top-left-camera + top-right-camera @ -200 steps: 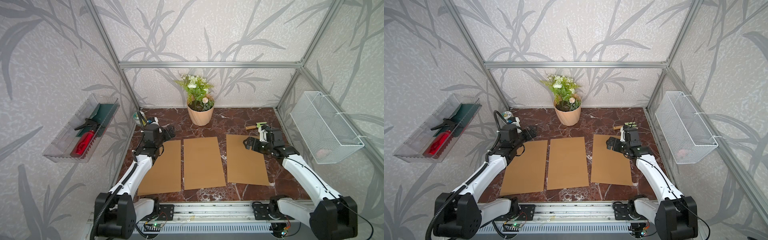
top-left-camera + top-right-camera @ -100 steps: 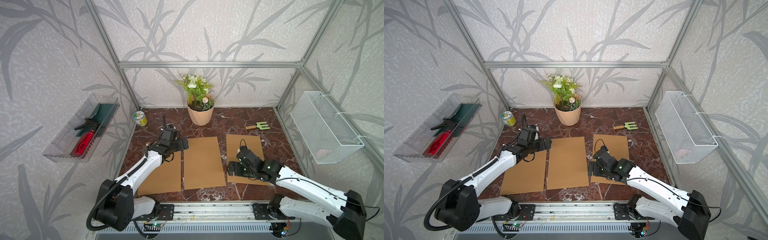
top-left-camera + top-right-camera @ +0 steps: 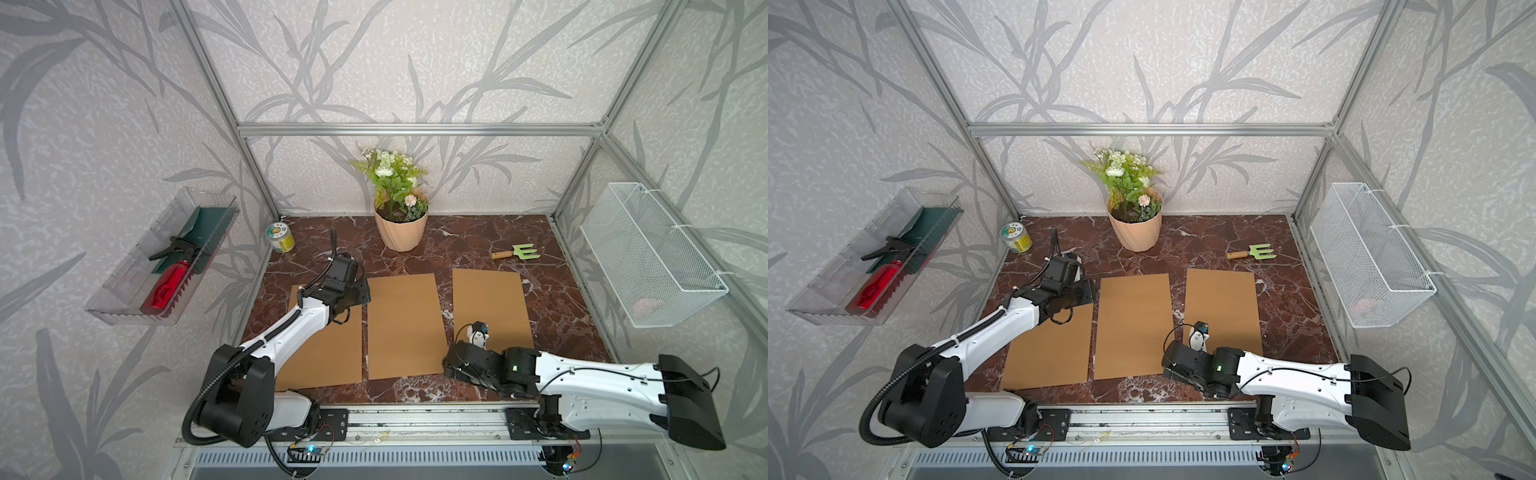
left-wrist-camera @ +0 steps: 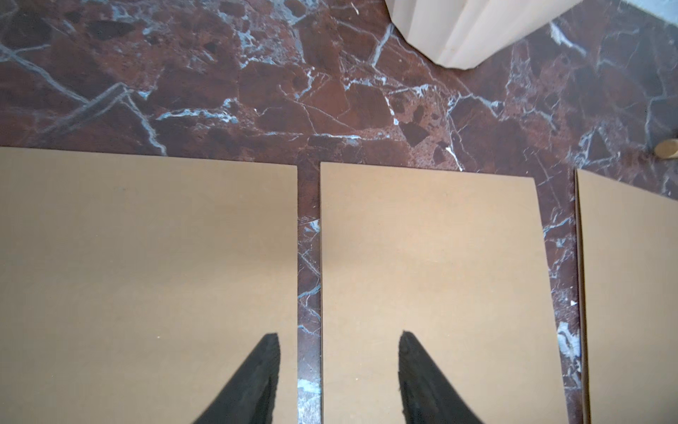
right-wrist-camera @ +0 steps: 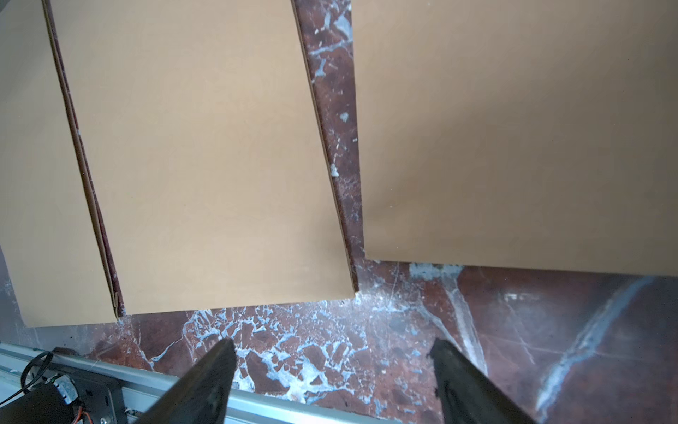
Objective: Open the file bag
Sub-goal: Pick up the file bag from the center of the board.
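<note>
We see three flat brown file bags lying side by side on the red marble tabletop: the left file bag, the middle file bag and the right file bag. A narrow strip of marble separates each from its neighbour.

The left pincer hangs over the far end of the left file bag, at the corner beside the middle one. In the left wrist view its fingers stand apart with nothing between them, one over the left file bag and one over the middle file bag, straddling the gap. They do not touch the bags.

The right pincer is also spread and empty. It sits low over bare marble just in front of the near edges of the middle and right file bags.

At the back stands a flower pot. A small green garden fork lies beyond the right file bag, and a tin sits in the far left corner.
</note>
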You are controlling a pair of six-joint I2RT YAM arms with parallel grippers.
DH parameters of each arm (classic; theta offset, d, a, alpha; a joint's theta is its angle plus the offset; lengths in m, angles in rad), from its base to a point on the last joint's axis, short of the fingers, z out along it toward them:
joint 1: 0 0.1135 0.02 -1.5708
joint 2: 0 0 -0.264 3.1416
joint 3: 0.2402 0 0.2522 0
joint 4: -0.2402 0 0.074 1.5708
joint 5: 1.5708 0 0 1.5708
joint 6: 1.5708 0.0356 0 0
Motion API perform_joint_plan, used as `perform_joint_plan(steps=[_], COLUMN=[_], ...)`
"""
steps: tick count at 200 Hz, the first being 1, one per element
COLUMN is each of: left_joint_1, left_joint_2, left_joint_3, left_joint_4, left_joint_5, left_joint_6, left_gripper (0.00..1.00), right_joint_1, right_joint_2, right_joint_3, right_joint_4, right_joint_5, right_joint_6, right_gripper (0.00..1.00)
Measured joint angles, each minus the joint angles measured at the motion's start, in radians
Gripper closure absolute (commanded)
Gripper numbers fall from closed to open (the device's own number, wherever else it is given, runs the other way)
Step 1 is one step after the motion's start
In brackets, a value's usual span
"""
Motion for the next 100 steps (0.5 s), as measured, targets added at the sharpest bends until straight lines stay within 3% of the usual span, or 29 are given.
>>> perform_joint_plan(steps=[100], left_joint_1=[-0.001], left_joint_2=[0.238], left_joint_3=[0.082], left_joint_4=[0.071], left_joint_5=[0.061], left_joint_6=[0.003], left_gripper=[0.76], right_joint_1=[0.063], right_joint_2=[0.078], right_joint_3=[-0.105], right_joint_4=[0.230], right_joint_5=[0.041], right_joint_6=[0.200], right_gripper=[0.20])
